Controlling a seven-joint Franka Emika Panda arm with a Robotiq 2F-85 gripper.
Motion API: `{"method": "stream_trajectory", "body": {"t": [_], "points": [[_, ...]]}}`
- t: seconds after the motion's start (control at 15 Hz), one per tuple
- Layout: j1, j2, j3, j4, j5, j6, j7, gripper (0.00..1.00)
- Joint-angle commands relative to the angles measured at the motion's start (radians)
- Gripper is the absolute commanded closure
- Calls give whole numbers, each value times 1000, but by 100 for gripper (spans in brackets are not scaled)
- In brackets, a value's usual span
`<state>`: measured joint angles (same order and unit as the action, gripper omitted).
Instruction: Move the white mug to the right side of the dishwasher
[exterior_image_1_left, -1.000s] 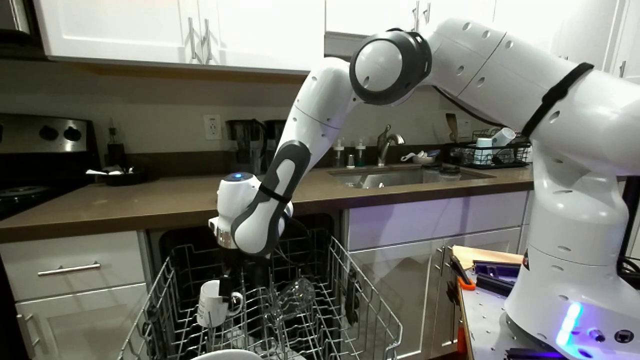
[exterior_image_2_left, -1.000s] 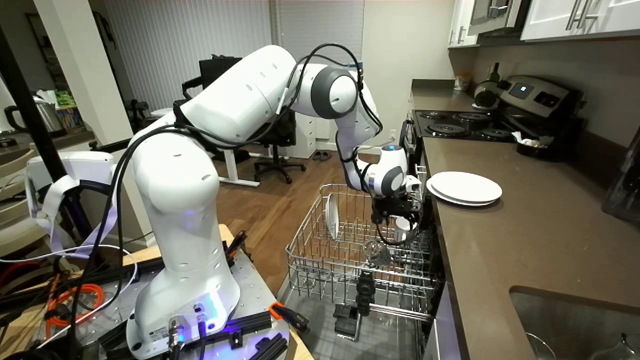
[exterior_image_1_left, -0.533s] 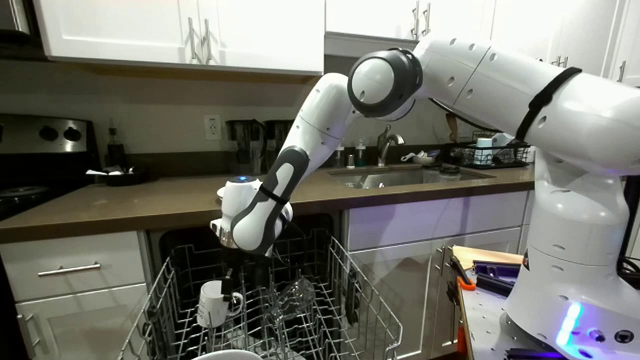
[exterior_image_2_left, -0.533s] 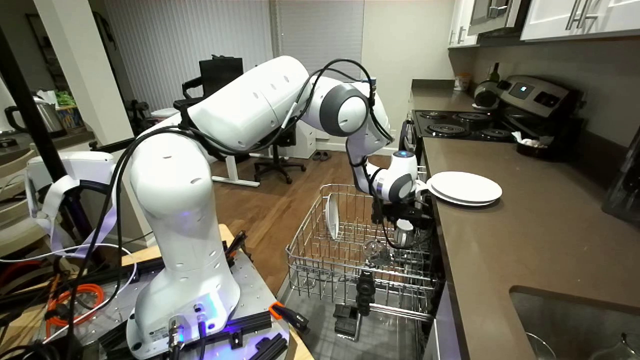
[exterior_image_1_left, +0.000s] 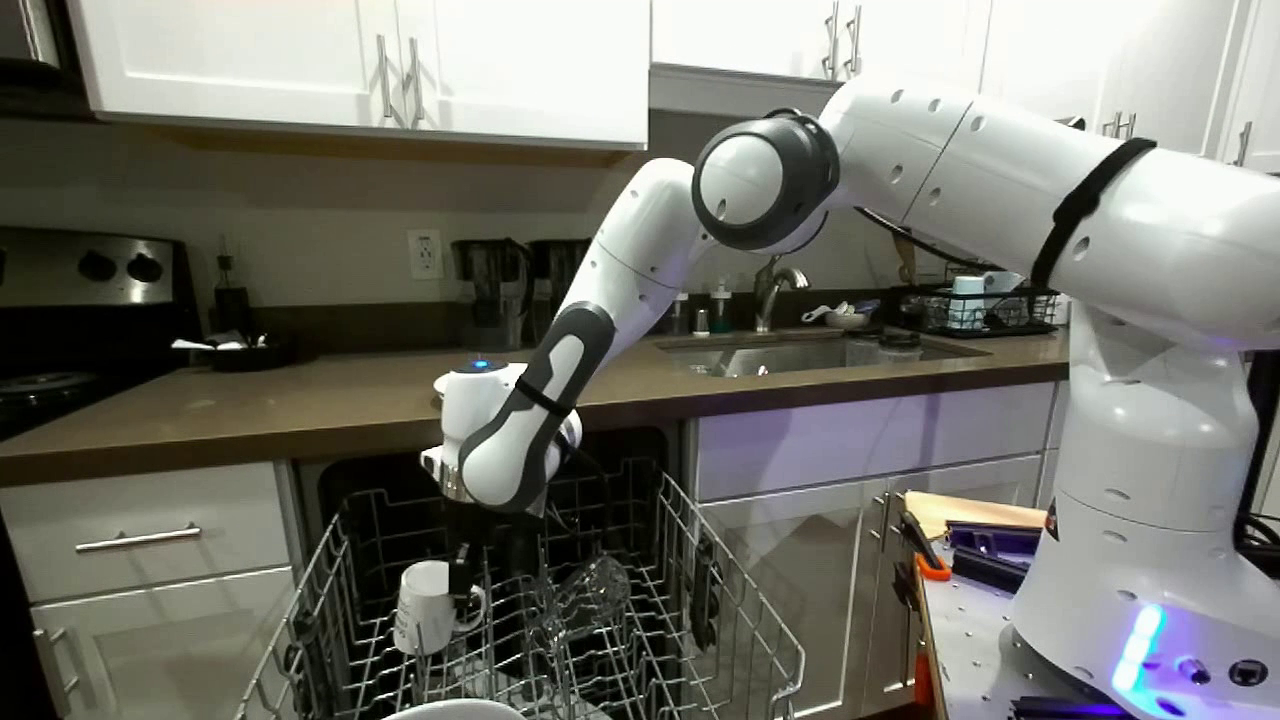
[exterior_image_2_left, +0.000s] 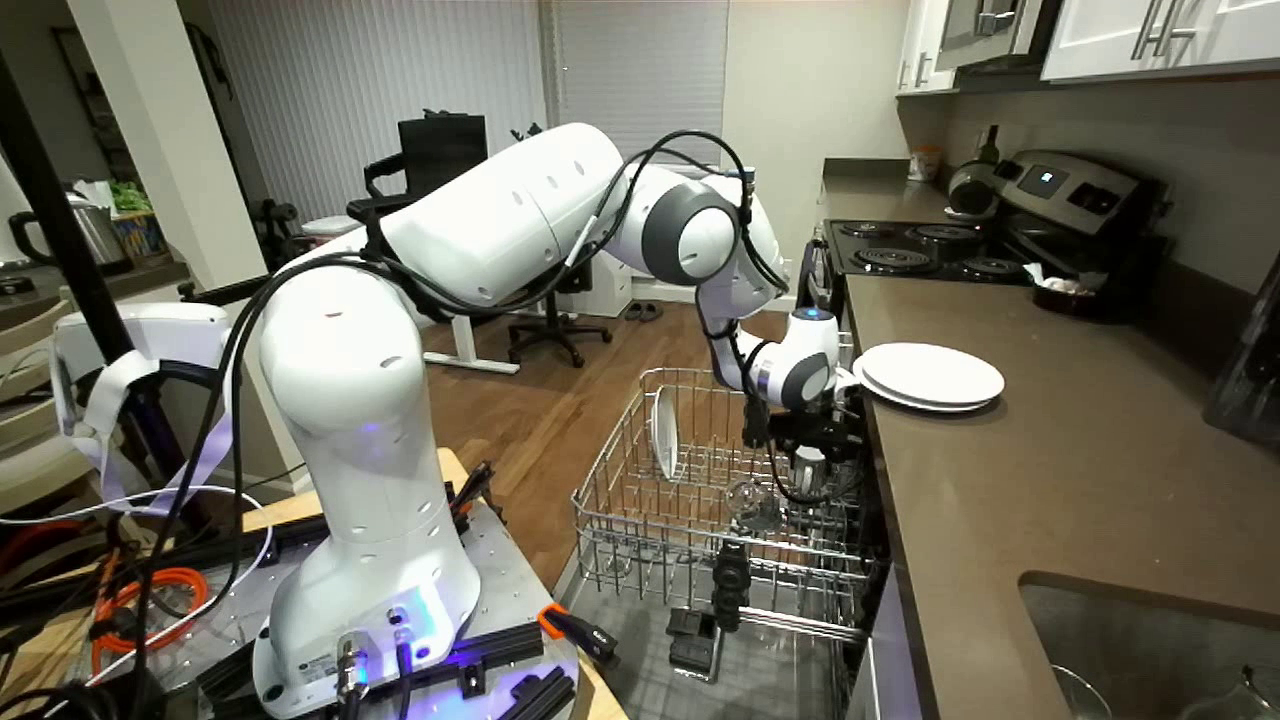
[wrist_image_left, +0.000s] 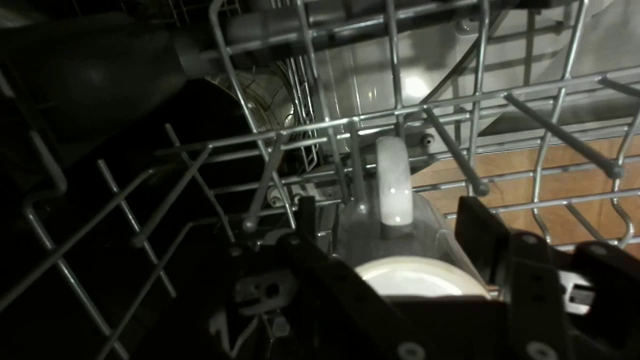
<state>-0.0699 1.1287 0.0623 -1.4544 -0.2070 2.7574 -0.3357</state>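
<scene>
The white mug (exterior_image_1_left: 425, 610) stands in the wire rack of the dishwasher (exterior_image_1_left: 640, 450), a pale round end facing up. In an exterior view, the mug (exterior_image_2_left: 808, 468) is partly hidden under the hand. My gripper (wrist_image_left: 392, 226) is open and straddles the handle side of the mug (wrist_image_left: 425, 277). The handle (wrist_image_left: 395, 185) points away between the two fingers. A gap shows between the mug's wall and each finger. One dark finger (exterior_image_1_left: 461, 578) overlaps the mug's handle side in an exterior view.
A clear glass (exterior_image_1_left: 603, 590) leans in the rack beside the mug. A plate (exterior_image_2_left: 664, 430) stands upright in the rack, and white plates (exterior_image_2_left: 930, 375) lie on the counter near the hand. Rack tines (wrist_image_left: 452, 150) rise close around the handle.
My arm has come down and its hand has shifted toward the counter, mostly between the oldest frames and half a second ago. The mug stays in the same place.
</scene>
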Motion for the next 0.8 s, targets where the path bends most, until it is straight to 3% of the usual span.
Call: {"method": "stream_trajectory", "body": {"t": [0.0,0.13,0.2,0.73], "points": [[34,12,-49,27,-16,-13,13,4],[40,15,-56,28,-14,-16,12,37],[42,16,-55,29,-12,-19,11,39],[37,-6,-33,4,-1,-74,1,92]]}}
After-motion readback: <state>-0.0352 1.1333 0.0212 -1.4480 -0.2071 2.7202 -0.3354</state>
